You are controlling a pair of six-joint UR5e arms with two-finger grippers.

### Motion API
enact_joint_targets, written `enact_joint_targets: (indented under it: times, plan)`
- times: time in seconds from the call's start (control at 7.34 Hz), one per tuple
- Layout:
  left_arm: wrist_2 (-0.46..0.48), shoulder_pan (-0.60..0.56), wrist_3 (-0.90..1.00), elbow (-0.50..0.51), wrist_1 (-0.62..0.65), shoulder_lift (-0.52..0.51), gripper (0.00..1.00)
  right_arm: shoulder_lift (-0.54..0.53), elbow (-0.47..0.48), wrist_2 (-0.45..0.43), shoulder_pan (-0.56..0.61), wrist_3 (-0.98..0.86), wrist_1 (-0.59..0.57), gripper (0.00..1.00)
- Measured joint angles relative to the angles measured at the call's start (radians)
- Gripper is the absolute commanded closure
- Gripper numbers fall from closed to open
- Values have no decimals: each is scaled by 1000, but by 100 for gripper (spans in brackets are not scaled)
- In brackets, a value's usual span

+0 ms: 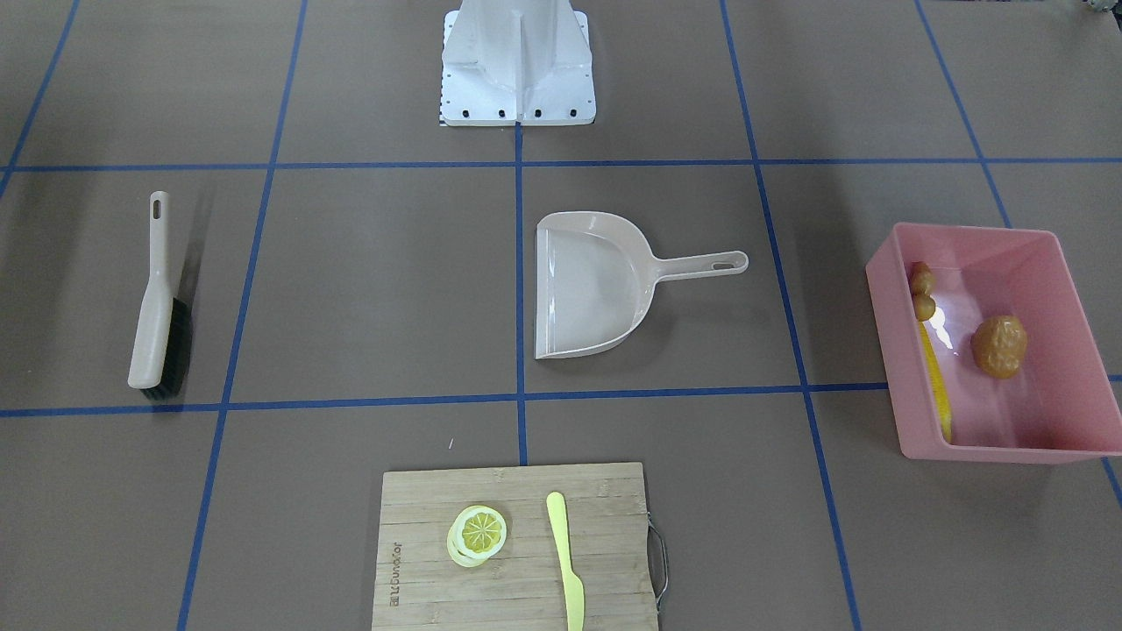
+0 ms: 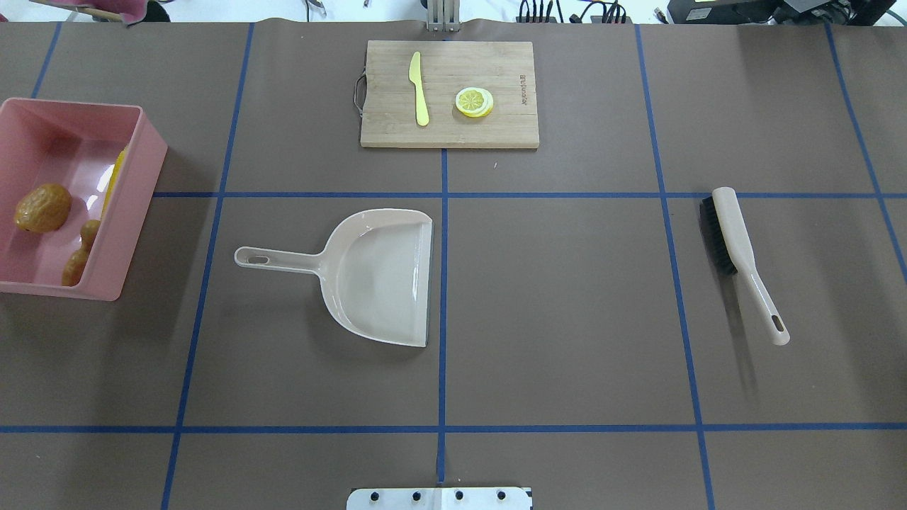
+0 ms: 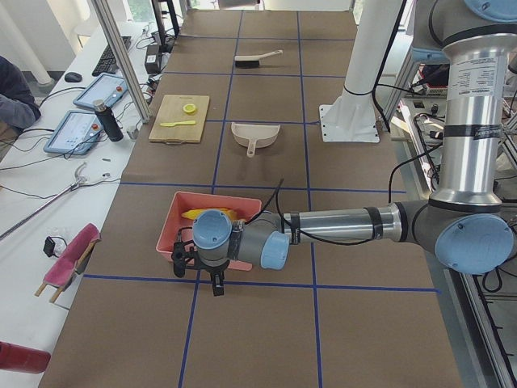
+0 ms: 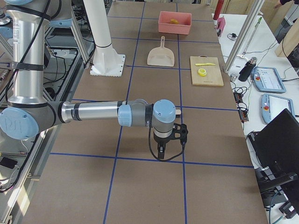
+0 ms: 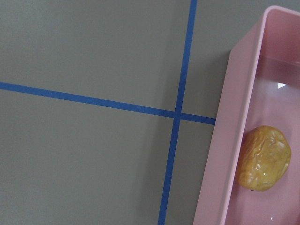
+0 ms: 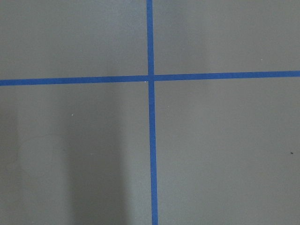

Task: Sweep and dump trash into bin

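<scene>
Jaws on both arms were fully open. The left arm reached out low over the table (image 2: 567, 319), with its gripper just beside the bin (image 2: 145, 152). Its wrist camera looked down on crossing blue tape lines (image 5: 176, 115) and one long pink edge of the bin, with the potato (image 5: 262, 157) lying inside. The right wrist camera showed only brown table surface and another tape cross.

Working outward from the robot's base in the overhead view, I first saw the beige dustpan (image 2: 375, 276). It lay flat near the middle, mouth toward the robot's right and handle pointing toward the bin, well apart from it. The brush (image 2: 737, 248) lay far out on the robot's right, its handle end nearer the robot.

At the table's left end, the bin held all the trash. The potato sat on the floor, clear of the walls. The ginger root (image 2: 79, 256) and corn cob (image 2: 113, 185) lay along the wall facing the dustpan, ginger nearer the robot. They seemed to touch end to end, though that wall hid part of both.

Farthest out was the cutting board (image 2: 496, 131), carrying the knife (image 2: 418, 88) and the lemon slice (image 2: 474, 101), which lay apart.
</scene>
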Motion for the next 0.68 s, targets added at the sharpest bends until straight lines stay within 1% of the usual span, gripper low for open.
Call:
enact_joint_targets:
  times: [0.68]
  plan:
    - [34,2,-1,-27,1,0,1,0,0,1,1,-1,0,0]
